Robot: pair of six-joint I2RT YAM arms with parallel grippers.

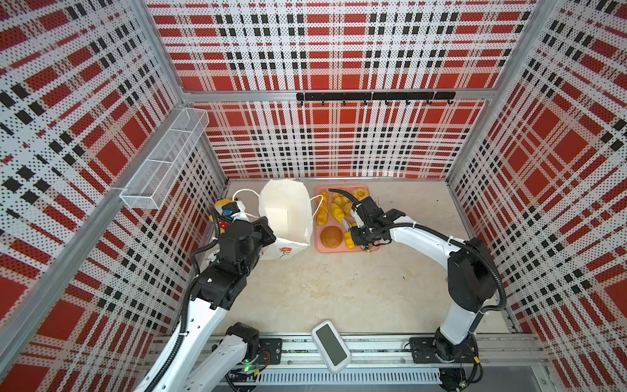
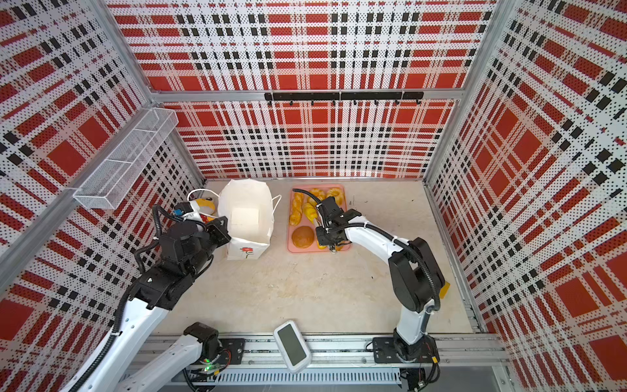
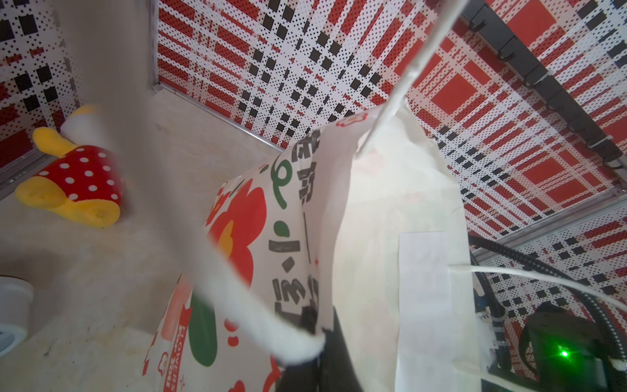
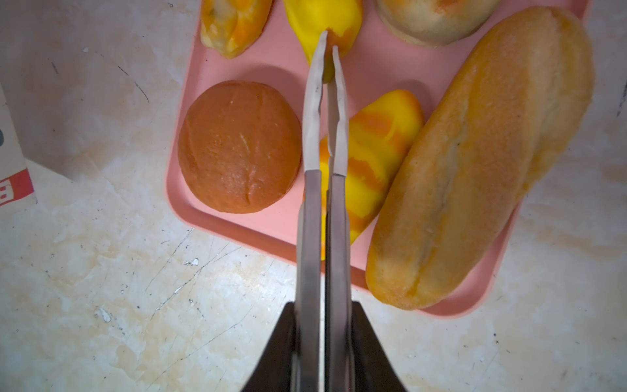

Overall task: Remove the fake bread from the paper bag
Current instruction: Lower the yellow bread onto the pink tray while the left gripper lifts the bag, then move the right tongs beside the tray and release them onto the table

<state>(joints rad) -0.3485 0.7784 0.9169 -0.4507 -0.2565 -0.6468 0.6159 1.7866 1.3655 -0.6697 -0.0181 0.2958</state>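
The left end effector is pinching the rim of the paper bag, which looks empty. Beside the bag, the fake bread is lying on the pink tray, and the right end effector is hovering above it, holding nothing, its slim fingers narrowly parted. I'd judge the unloading nearly finished; next comes checking the bag's bottom.

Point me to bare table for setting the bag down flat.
Free: the wide tabletop in front of the paper bag and pink tray, between both arms. Also right of the tray. Crowded: the tray, full of fake bread.
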